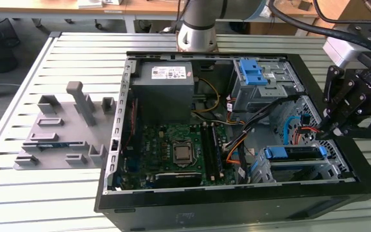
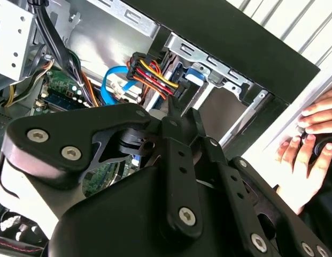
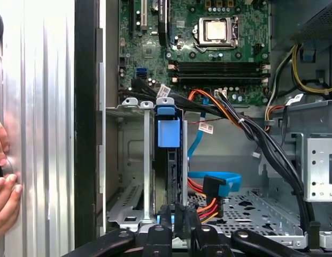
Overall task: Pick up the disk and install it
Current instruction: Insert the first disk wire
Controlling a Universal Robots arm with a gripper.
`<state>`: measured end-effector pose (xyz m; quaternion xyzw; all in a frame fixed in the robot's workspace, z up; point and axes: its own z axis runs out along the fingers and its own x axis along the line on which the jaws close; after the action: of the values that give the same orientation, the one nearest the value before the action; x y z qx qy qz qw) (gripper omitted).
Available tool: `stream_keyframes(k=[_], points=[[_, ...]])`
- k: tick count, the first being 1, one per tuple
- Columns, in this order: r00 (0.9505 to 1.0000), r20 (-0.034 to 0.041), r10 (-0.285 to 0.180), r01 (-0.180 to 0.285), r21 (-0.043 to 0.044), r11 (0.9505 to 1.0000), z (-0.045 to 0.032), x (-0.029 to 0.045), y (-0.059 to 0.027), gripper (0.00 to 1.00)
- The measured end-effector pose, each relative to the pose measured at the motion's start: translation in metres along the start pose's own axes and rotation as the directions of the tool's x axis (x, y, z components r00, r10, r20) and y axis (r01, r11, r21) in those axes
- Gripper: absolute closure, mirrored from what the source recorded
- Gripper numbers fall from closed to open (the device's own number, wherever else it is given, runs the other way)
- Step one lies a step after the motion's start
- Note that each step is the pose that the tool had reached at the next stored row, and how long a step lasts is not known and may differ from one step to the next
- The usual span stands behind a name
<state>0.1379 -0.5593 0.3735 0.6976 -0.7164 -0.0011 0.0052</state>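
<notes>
1. Black-linked and close to the lens, my gripper (image 2: 180,110) hung over the open computer case (image 1: 237,200), its fingertips drawn narrow with nothing between them.
2. Just beyond those tips, the disk (image 3: 168,139) stood on edge in the metal drive cage (image 3: 125,160) at a corner of the case, its blue frame showing.
3. Coloured cables (image 3: 208,201) ran just beside the disk.
4. Outside the case wall, a person's hand (image 2: 310,144) rested on the slatted table (image 1: 18,193).
</notes>
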Motion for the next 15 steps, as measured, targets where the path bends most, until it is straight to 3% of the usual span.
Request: stream_keyframes(k=[2, 7, 15], points=[[1.0000, -0.0007, 0.000, 0.000, 0.0002, 1.0000, 0.0018, -0.0020, 0.0000, 0.75], [0.9999, -0.0154, 0.001, -0.001, 0.0012, 1.0000, 0.0063, -0.0036, 0.0000, 0.75], [0.9998, -0.0199, 0.001, -0.001, 0.0014, 1.0000, 0.0083, -0.0055, 0.0000, 0.75]])
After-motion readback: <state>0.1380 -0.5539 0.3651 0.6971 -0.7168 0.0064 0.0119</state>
